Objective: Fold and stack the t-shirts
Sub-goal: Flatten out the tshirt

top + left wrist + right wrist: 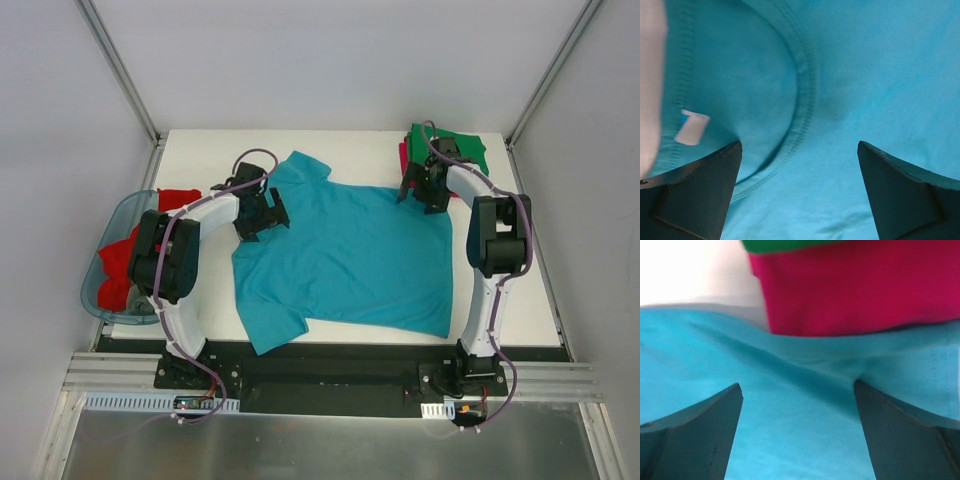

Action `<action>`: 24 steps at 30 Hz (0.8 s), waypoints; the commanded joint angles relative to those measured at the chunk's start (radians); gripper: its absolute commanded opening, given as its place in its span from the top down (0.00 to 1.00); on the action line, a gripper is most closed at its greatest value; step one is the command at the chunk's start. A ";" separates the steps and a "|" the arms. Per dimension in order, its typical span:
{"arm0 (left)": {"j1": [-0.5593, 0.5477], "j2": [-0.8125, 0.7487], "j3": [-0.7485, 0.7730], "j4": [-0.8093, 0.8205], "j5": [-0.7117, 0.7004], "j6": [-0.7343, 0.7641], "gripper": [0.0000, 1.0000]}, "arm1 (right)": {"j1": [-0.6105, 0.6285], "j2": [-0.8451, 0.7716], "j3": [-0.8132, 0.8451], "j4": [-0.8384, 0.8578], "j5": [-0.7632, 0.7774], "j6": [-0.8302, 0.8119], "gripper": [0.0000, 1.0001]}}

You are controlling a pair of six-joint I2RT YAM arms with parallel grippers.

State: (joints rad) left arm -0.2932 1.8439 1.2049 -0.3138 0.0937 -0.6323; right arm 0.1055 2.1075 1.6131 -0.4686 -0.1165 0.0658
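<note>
A teal t-shirt lies spread flat across the middle of the white table. My left gripper is open, low over the shirt's collar end; the left wrist view shows the collar seam and a white label to the left of its fingers. My right gripper is open over the shirt's far right corner. Behind it sits a folded stack, a green shirt on a pink-red shirt. A red shirt lies in the basket.
A translucent blue plastic basket sits on the table at its left edge. The table has bare white surface at the back and at the right. Grey walls and metal rails enclose the workspace.
</note>
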 commanded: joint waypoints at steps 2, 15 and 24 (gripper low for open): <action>0.057 0.000 -0.033 -0.016 -0.008 0.020 0.01 | -0.070 0.091 0.111 -0.100 -0.031 0.040 0.04; 0.066 0.018 -0.018 -0.019 0.018 0.042 0.01 | -0.101 0.178 0.287 -0.127 -0.055 -0.009 0.04; 0.046 -0.148 -0.043 -0.027 0.044 0.051 0.01 | -0.102 0.007 0.245 -0.176 0.053 -0.040 0.04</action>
State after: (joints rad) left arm -0.2352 1.8332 1.1965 -0.3141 0.1211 -0.6086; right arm 0.0017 2.2658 1.8881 -0.5976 -0.1463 0.0460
